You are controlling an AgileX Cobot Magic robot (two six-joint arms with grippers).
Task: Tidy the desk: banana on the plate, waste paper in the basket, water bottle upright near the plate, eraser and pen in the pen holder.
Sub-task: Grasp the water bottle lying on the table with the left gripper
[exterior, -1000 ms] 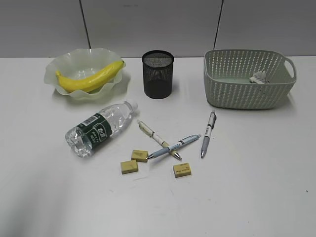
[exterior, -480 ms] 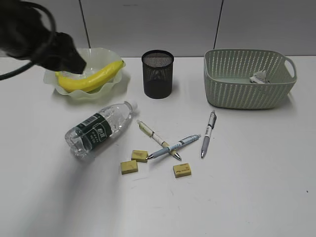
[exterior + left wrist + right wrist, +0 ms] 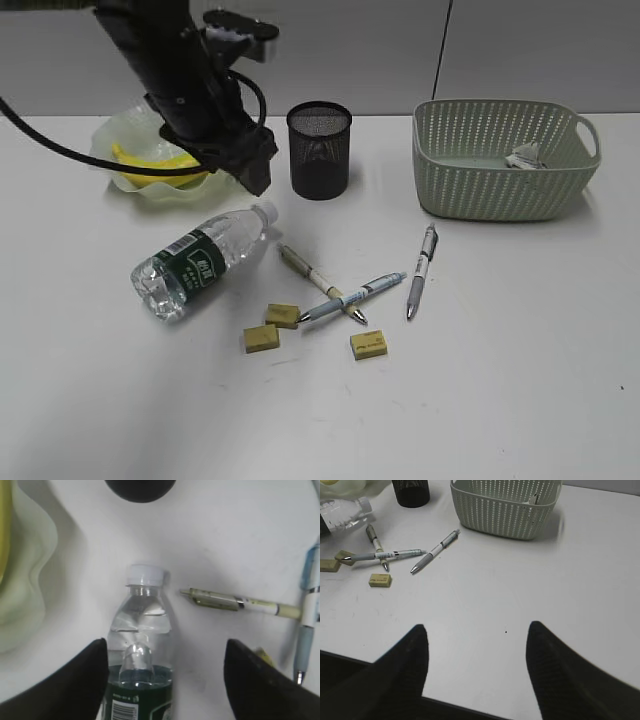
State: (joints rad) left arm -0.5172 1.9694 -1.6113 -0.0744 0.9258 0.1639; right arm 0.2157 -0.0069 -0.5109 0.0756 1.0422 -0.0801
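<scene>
The water bottle (image 3: 205, 260) lies on its side on the desk (image 3: 500, 380), cap toward the pen holder. My left gripper (image 3: 256, 168) hangs open just above its cap end. In the left wrist view the bottle (image 3: 142, 625) runs between the open jaws (image 3: 166, 645), close to the left finger. The banana (image 3: 150, 165) lies in the plate, partly hidden by the arm. Waste paper (image 3: 525, 157) sits in the basket (image 3: 500, 170). Three pens (image 3: 320, 280) and three erasers (image 3: 368, 344) lie in front of the pen holder (image 3: 320, 150). My right gripper (image 3: 477, 627) is open over bare desk.
Two pens cross beside the bottle's neck (image 3: 235, 601). The third pen (image 3: 422, 270) lies apart, below the basket. In the right wrist view the desk's front edge (image 3: 470, 705) runs just under the fingers.
My left arm has come into view from the upper left and swung right and down, past the plate, to the bottle's cap end. Nothing on the desk has moved.
</scene>
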